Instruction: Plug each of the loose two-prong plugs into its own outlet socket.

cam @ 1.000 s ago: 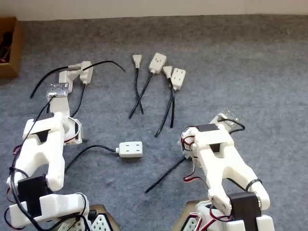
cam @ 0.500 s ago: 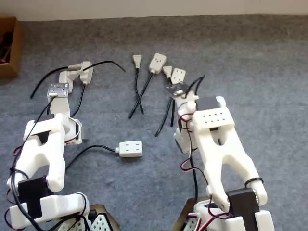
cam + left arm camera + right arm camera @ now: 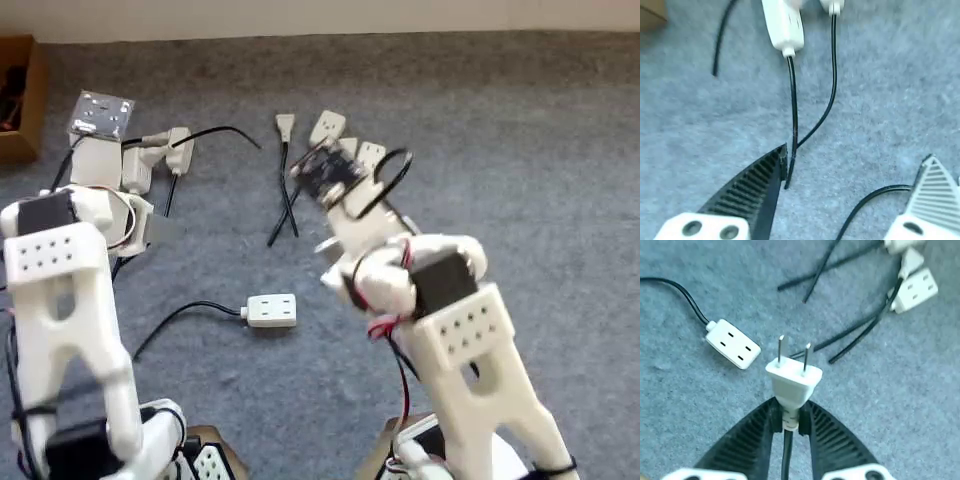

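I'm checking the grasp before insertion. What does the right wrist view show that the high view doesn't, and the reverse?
Right wrist view: the two-prong plug, prongs bare, clamped in the right end effector. High view: the left arm and a cardboard box. Both: the white outlet socket with its black cord on the grey carpet.

White plug w/ black cord; white socket; grey carpet.

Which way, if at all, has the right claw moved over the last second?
Yes. In the high view the right claw, shut on a plug, swung left, from right of the lone socket to nearer it.
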### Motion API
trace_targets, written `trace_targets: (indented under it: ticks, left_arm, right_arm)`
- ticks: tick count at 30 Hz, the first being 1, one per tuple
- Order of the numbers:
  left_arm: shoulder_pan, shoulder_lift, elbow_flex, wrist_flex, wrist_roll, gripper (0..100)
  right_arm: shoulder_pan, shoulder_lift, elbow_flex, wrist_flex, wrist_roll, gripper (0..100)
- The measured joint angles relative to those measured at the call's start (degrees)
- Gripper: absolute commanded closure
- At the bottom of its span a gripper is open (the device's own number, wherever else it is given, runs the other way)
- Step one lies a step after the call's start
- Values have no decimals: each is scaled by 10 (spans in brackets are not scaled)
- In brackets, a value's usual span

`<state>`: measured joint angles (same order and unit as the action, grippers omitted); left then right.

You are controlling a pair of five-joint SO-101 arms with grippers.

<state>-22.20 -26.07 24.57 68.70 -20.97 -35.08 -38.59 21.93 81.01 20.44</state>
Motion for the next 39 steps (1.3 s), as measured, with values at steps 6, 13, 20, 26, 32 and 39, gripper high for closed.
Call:
trace_targets:
  ticks: [6, 13, 20, 26, 32, 39]
  left_arm:
    - [46, -202, 109, 0, -1, 530]
    - [52, -463, 293, -47, -2, 522]
    - [107, -651, 434, -57, 19, 524]
    - [133, -744, 450, -57, 52, 558]
    - [156, -769, 450, -53, 54, 557]
    - [208, -772, 450, -40, 65, 559]
  right_arm:
    - [-131, -142, 183, -112, 0, 991]
    - [-151, -215, 328, -208, 0, 991]
    - [-193, -220, 359, -242, -4, 991]
    - [-196, -220, 416, -285, -6, 991]
    - [-149, -219, 416, -310, -19, 991]
    - [-126, -73, 357, -333, -54, 991]
